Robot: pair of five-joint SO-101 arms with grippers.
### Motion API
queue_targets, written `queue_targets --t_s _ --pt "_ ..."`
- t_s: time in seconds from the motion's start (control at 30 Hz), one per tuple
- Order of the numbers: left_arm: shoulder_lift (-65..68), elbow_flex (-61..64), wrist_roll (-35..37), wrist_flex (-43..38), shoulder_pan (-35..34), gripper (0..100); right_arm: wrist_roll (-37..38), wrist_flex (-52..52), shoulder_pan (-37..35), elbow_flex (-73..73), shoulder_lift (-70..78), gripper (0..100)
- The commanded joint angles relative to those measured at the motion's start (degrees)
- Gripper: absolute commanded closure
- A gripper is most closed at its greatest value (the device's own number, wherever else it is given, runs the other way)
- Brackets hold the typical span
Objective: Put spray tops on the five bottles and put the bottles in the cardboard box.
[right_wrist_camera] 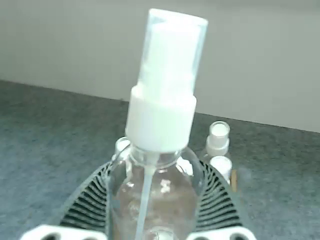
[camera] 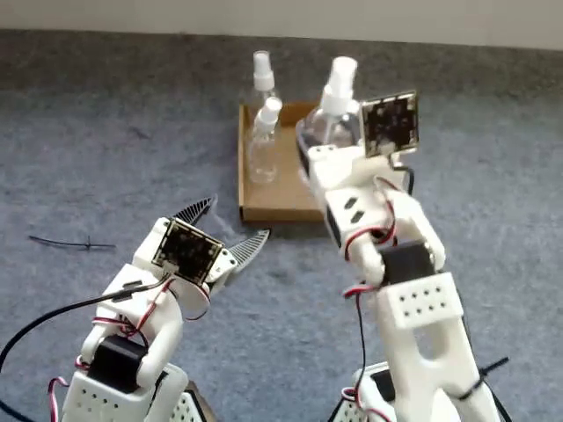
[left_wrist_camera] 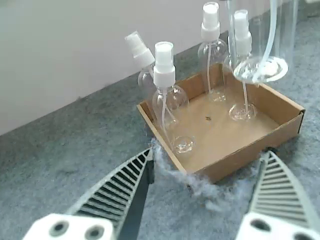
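My right gripper (right_wrist_camera: pixel 155 205) is shut on a clear bottle (right_wrist_camera: pixel 156 185) with a white spray top (right_wrist_camera: pixel 165 100). It holds the bottle (camera: pixel 332 119) upright above the cardboard box (camera: pixel 264 211). From the left wrist view the held bottle (left_wrist_camera: pixel 260 55) hangs over the box (left_wrist_camera: pixel 250 150), where four capped bottles stand, the nearest (left_wrist_camera: pixel 167 105) by the near corner. One of them (camera: pixel 262 75) stands in the box's back left corner. My left gripper (camera: pixel 237 218) is open above the carpet in front of the box, with nothing between its fingers (left_wrist_camera: pixel 120 195).
Grey carpet covers the whole work surface. A black cable tie (camera: pixel 70 242) lies at the left. A pale wall runs along the far edge behind the box.
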Motion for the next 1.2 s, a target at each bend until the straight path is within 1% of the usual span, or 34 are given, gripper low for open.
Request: queue_targets --t_s 0.0,0.17,0.3,0.5,0.57,0.7,1.17 --pt "-0.66 1.63 -0.35 -0.44 -0.92 71 0.79 -10.68 2.24 0.48 2.95 99.3" --pt "-0.57 1.89 -0.35 -0.44 -0.57 71 0.79 -25.8 2.07 11.74 5.85 99.3" --pt "-0.31 1.89 -0.35 -0.44 -0.57 71 0.7 -30.73 1.98 18.15 7.43 99.3" --pt "-0.22 1.98 -0.35 -0.44 -0.48 71 0.7 -34.24 -2.51 22.81 7.87 99.3" --pt "-0.66 2.68 -0.35 -0.44 -0.48 71 0.88 -36.35 -3.03 24.13 7.87 99.3" --pt "-0.66 2.77 -0.35 -0.44 -0.48 71 1.05 -38.55 -2.86 25.98 7.87 99.3" --pt "-0.4 3.12 -0.35 -1.32 -0.4 71 1.14 -38.55 -1.8 25.71 8.04 99.3"
